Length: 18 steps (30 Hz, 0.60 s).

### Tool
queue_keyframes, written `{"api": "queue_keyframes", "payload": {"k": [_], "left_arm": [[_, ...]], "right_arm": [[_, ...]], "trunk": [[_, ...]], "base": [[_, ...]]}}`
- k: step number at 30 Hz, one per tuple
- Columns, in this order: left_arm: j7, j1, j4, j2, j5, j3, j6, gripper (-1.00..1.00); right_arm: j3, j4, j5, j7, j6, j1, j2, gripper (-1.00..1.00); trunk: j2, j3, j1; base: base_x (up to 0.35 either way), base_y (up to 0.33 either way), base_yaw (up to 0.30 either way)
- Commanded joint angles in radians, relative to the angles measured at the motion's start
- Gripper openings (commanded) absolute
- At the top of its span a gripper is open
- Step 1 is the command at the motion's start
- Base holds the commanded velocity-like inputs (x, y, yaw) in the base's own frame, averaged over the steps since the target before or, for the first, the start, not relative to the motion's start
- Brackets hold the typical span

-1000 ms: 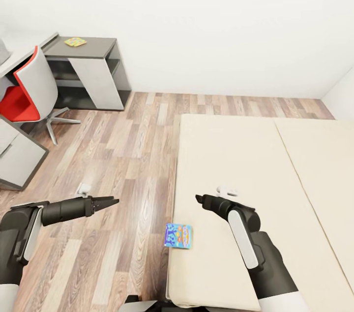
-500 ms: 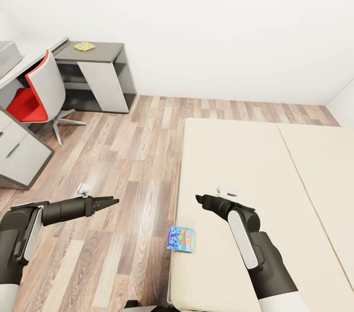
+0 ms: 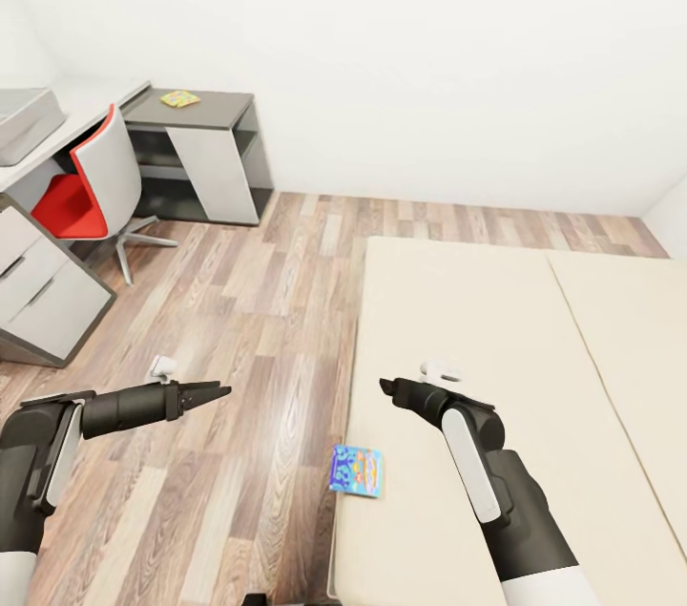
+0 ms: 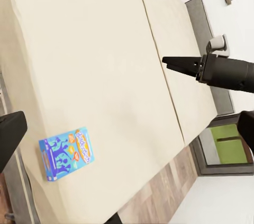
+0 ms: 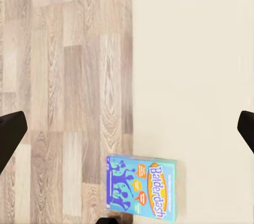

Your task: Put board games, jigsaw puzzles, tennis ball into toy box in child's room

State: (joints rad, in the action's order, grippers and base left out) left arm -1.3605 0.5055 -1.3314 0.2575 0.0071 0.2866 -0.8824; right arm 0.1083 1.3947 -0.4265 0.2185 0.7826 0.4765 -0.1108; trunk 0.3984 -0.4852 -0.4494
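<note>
A small blue board game point(image 3: 357, 470) lies flat at the near left edge of the beige bed point(image 3: 477, 320). It also shows in the left wrist view point(image 4: 66, 152) and the right wrist view point(image 5: 142, 187). My left gripper point(image 3: 212, 390) hangs open over the wood floor, left of the bed. Over the mattress, a little beyond the game, my right gripper point(image 3: 386, 386) is open and holds nothing. Far left, the grey toy box point(image 3: 24, 124) stands on the table point(image 3: 219, 102). A jigsaw puzzle point(image 3: 179, 97) lies on the table's far wing.
A red and grey swivel chair point(image 3: 91, 186) stands at the table, with white drawer fronts point(image 3: 43, 301) nearer me. Wood floor point(image 3: 258, 301) runs between table and bed. The left wrist view shows a grey-framed window point(image 4: 227, 144) beyond the bed.
The head camera has swung left: the table, chair and bed sit further right and lower in the picture, and more of the toy box has come into sight. Both arms hold their pose.
</note>
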Motion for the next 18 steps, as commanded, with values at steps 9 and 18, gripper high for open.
{"api": "queue_keyframes", "payload": {"k": [9,18], "left_arm": [[-0.003,0.001,0.0,0.0,0.001,0.0,-0.01,1.0],[-0.003,0.001,0.0,0.0,0.001,0.0,-0.01,1.0]], "right_arm": [[0.001,0.004,-0.011,0.01,0.003,0.001,-0.001,1.0],[0.001,0.005,-0.011,0.01,0.003,0.001,-0.001,1.0]], "trunk": [[0.002,0.014,-0.001],[0.002,0.029,-0.001]], "base": [[0.0,0.0,0.012],[0.0,0.0,0.0]]}}
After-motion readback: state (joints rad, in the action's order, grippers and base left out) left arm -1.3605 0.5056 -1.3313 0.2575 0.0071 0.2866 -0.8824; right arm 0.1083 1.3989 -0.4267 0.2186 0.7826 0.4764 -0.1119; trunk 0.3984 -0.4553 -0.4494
